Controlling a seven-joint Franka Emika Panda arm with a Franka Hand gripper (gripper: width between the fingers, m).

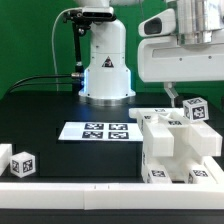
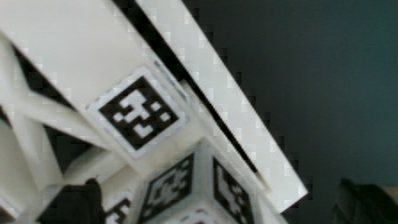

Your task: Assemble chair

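One hand point(image 1: 172, 93) hangs with its fingers spread apart, gripping nothing, right over the one blocky white chair point(image 1: 172, 150) at the exterior view's right of the counter point(image 1: 50, 110). One marker board point(image 1: 105, 130) shows four black-and-white tags. One small tagged cube point(image 1: 22, 163) sits well apart at the exterior view's left.
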